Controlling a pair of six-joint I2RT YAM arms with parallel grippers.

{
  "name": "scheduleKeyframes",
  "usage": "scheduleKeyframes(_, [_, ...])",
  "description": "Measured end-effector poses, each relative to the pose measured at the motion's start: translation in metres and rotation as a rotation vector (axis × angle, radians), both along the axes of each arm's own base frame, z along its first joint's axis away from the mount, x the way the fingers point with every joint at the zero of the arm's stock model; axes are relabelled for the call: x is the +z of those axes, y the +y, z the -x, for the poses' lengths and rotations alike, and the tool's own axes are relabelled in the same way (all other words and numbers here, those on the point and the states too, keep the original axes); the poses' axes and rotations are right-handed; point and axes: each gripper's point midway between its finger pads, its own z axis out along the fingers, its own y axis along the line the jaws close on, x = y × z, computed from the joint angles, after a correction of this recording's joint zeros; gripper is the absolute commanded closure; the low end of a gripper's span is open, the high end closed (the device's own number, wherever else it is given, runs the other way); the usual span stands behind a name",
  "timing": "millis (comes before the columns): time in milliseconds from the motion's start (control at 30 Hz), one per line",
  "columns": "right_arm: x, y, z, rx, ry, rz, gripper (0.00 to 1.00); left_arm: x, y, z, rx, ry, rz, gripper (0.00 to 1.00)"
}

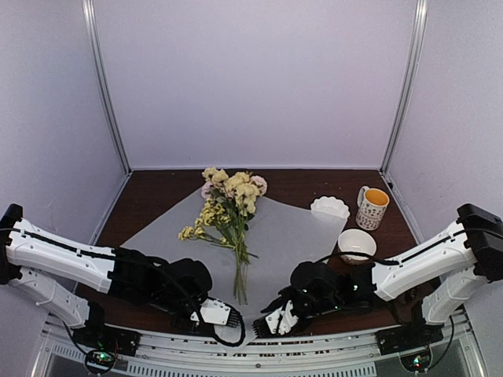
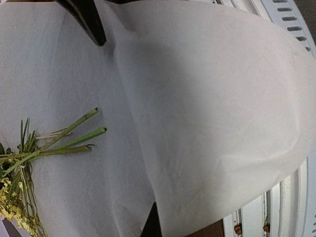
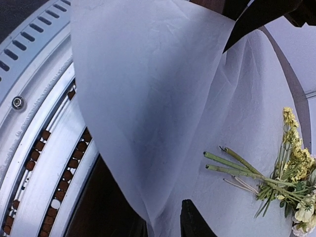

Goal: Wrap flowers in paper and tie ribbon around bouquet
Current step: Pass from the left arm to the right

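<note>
Raised fold: the near edge of the paper (image 2: 207, 123) stands up off the sheet in a loose curl that fills much of both wrist views.
Effector, left: left gripper (image 1: 228, 316) has its jaws closed, apparently pinching that near edge. Its fingers (image 2: 89, 19) show only partly behind the fold.
Effector, right: right gripper (image 1: 271, 320) is at the same edge, just right of the stems. It is part open; whether it grips the sheet cannot be told.
Blooms: flowers (image 1: 229, 200) lie along the middle of the sheet, heads toward the far wall. The cut stem ends point at the arms, near the fold but clear of it.
Support: brown table (image 1: 157, 188), with the rest of the sheet lying flat on it.
Absent: ribbon, not in view.
Sundries: scalloped dish (image 1: 330, 206), white bowl (image 1: 357, 242) and spotted mug (image 1: 372, 206), all by the sheet's right corner.
Step in hand: judged the first fold, with wrapping barely begun.
Next move: close the right gripper at the edge as the left one opens. The thin sheet may slip or tear, and the stems may shift.
</note>
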Motion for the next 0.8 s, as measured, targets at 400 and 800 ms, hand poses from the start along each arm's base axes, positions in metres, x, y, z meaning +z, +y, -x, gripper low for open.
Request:
scheduleKeyframes(400, [-0.007,-0.004,0.007,-0.006,0.000,0.032,0.64,-0.003,0.001,0.001,0.006,0.008,-0.010,1.00])
scheduleKeyframes(800, [-0.013,-0.008,0.008,-0.041,-0.029,0.025,1.00,-0.004,0.001,0.000,0.012,0.011,-0.013,0.54])
